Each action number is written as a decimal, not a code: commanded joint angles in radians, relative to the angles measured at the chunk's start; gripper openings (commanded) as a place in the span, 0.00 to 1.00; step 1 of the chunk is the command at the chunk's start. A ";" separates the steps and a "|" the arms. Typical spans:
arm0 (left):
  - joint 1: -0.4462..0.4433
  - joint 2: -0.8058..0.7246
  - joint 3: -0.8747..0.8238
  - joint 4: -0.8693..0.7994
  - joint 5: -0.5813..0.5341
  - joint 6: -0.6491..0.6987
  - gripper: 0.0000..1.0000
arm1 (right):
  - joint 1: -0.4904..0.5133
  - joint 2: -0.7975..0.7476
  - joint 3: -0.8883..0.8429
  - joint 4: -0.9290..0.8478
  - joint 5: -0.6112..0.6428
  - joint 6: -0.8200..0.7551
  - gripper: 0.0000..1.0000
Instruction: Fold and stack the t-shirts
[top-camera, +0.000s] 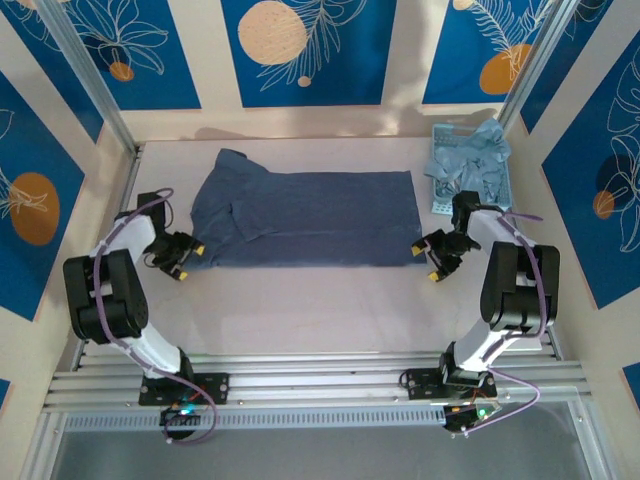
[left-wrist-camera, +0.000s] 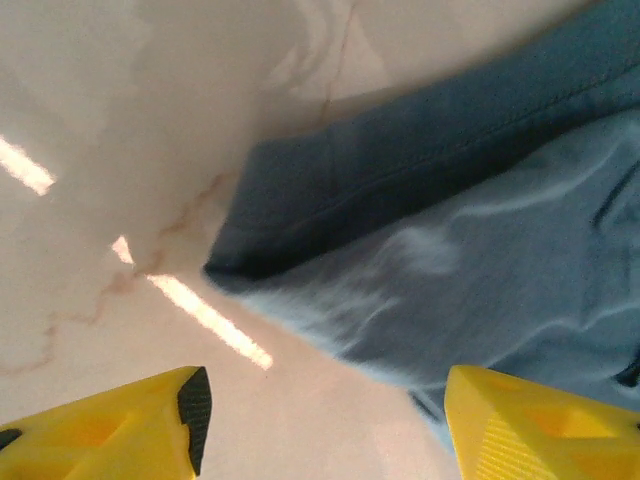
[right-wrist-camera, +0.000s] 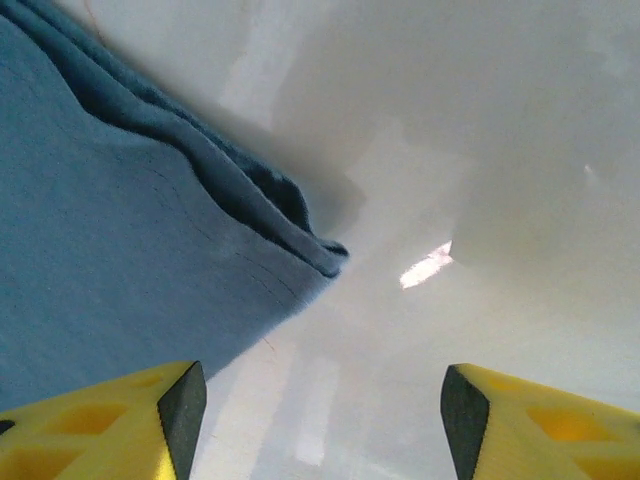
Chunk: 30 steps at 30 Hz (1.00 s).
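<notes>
- Right now, you have the dark slate-blue t-shirt (top-camera: 305, 218) lying flat on the surface (top-camera: 320, 310) in the middle of the top view. It is spread as a wide rectangle, with a sleeve folded over its left part and a bit of cloth poking out at its upper left corner.
- Your left claw (top-camera: 185, 258) sits at the left of the top frame, just beside the shirt's lower left corner. Its jaws stand apart and grip nothing.
- In the left wrist view, the two yellow fingers (left-wrist-camera: 130, 420) occupy the bottom corners of the frame with bare surface between them. The shirt's folded corner fills the upper right, its hem seam running across. The right-hand finger overlaps the edge of the cloth in the frame; you cannot tell whether it touches it.
- Your right claw (top-camera: 432, 258) sits at the right of the top frame, just beside the shirt's lower right corner. It too is open and empty.
- In the right wrist view, the fingers (right-wrist-camera: 540, 420) are wide apart at the bottom of the frame. The doubled edge of the shirt comes in from the upper left and ends in a point near the centre, clear of the gap.
- The paler blue-grey t-shirts (top-camera: 478, 150) lie crumpled in the light blue basket (top-camera: 440, 200) at the upper right of the top frame, just apart from the dark shirt.
</notes>
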 joint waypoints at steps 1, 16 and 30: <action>0.005 0.042 -0.029 0.092 0.033 -0.042 0.55 | 0.000 0.034 0.001 0.067 -0.070 0.039 0.63; 0.008 0.051 0.041 0.024 -0.127 0.032 0.00 | 0.019 0.140 0.106 -0.033 0.104 0.042 0.00; 0.004 -0.277 -0.228 -0.237 -0.328 -0.040 0.00 | 0.098 -0.114 -0.121 -0.257 0.248 0.195 0.00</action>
